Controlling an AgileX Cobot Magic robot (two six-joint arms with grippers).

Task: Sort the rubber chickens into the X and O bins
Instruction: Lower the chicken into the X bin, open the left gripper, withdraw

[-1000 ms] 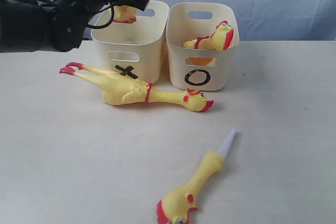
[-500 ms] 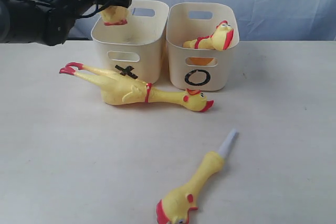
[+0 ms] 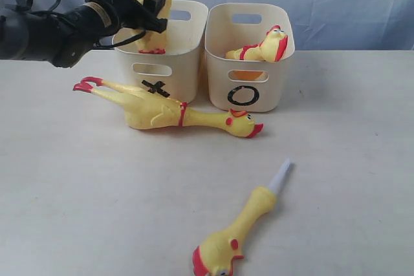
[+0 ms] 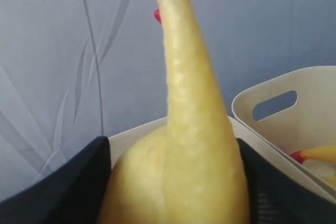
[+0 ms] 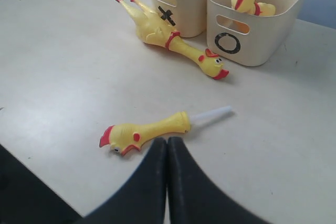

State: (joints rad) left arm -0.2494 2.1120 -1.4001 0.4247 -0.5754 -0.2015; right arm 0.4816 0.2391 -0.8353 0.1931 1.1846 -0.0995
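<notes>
While the table [image 3: 349, 159] and all that lies on it look just as they did a second ago, your left arm [image 3: 45, 27] has shifted and come down over the bins, and that is the one real change. The X bin [image 3: 184, 63] and the O bin [image 3: 275, 63] stand side by side, unmoved. The long chicken [image 3: 155, 111] lies stretched out in front of the X bin, untouched. The held chicken [image 4: 184, 140], which hung above the X bin's rim a moment ago, now stands with its red end down inside that bin and its legs pointing straight up. Your left gripper [image 4: 173, 198] has its jaws spread wide around the chicken's fat body and has not let go. You can take it that the drop is nearly done: once you release, this one should count as sorted. The perched chicken [image 3: 262, 48] leans on the O bin's rim as before, and the short chicken [image 3: 242, 227] with its white stem waits near the front of the table. Your right gripper [image 5: 167, 177] is pressed closed on nothing, above the table near that short chicken.
</notes>
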